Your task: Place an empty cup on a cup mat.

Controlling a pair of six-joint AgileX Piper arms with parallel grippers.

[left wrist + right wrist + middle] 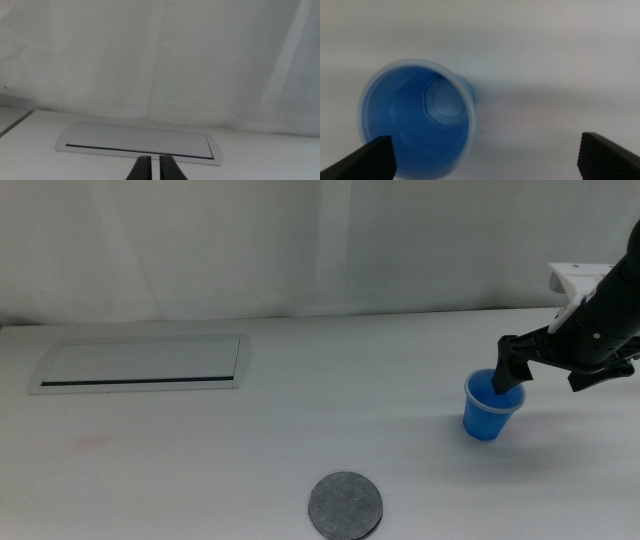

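The right tool [508, 376], jaws spread wide, hangs over the tapered blue plastic cup [490, 407] standing upright on the smooth white tabletop [300, 430], well apart from the flat round mottled grey mat [345, 505]. The left tool [155, 169], pressed nearly together, waits near a white panel [140, 140].

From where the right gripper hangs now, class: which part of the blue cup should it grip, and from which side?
Grip the cup at its rim wall, from above. It stands upright, mouth open, and the right gripper, jaws open, hangs over that rim: probably one jaw inside, one outside.
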